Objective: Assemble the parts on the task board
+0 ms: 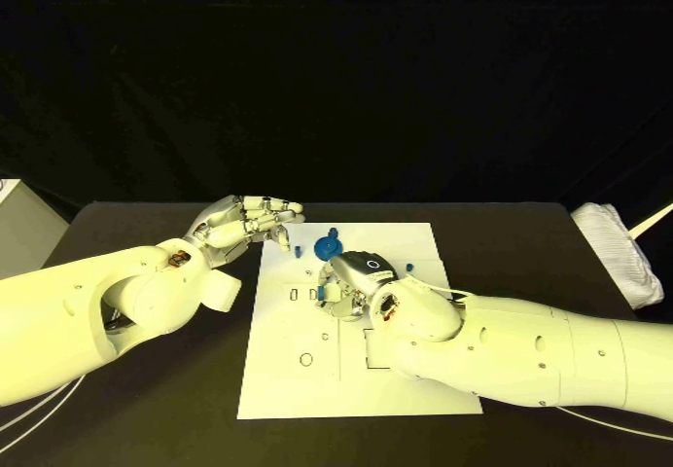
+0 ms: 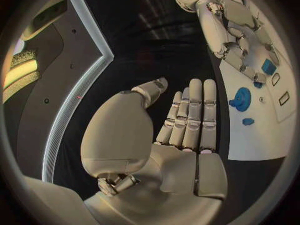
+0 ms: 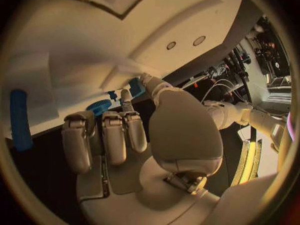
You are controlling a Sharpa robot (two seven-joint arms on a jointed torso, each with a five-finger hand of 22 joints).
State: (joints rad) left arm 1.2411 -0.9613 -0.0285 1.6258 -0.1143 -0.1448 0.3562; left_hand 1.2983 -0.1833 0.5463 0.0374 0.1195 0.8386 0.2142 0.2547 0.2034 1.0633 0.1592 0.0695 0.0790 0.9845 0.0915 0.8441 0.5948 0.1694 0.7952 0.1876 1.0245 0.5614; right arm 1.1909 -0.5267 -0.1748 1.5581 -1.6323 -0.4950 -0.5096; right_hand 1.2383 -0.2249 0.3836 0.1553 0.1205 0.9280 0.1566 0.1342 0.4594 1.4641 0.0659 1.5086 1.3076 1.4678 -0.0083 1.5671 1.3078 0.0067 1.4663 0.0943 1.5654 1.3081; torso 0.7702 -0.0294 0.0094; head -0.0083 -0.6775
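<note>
The white task board lies in the middle of the black table. My right hand hovers over its upper middle and pinches a small blue block between thumb and a fingertip, close to the board's surface. Just beyond that hand a round blue part stands on the board, with a small blue peg beside it. Another small blue part lies to the right. My left hand hangs near the board's far left corner, fingers straight, holding nothing.
Small slots and an oval outline mark the board's left half. A white folded cloth lies at the table's right edge. A pale box stands off the table's left side.
</note>
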